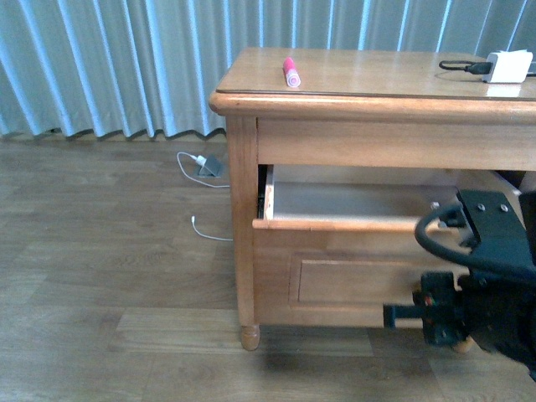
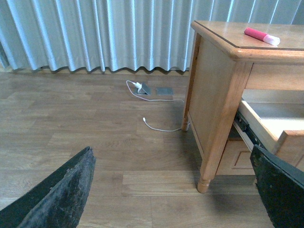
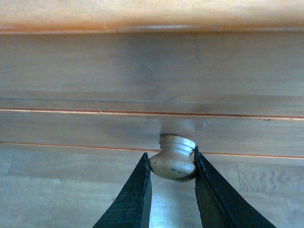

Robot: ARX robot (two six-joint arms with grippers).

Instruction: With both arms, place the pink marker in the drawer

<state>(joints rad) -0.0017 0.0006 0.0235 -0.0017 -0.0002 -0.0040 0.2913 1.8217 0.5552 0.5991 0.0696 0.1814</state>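
Note:
The pink marker (image 1: pixel 291 72) lies on the chest top near its left end; it also shows in the left wrist view (image 2: pixel 261 36). The top drawer (image 1: pixel 335 224) is pulled partly out, with its pale inside showing, and it also shows in the left wrist view (image 2: pixel 270 124). My right gripper (image 3: pixel 172 159) is shut on the round pale drawer knob (image 3: pixel 173 164). In the front view only the right arm (image 1: pixel 490 276) shows, in front of the drawer's right part. My left gripper (image 2: pixel 171 151) is open and empty, held high in front of the chest and to its left.
A white charger block (image 1: pixel 507 65) with a black cable sits on the chest top at the right. A white cable and adapter (image 1: pixel 205 165) lie on the wood floor by the curtain. The chest's front left leg (image 2: pixel 204 183) shows in the left wrist view.

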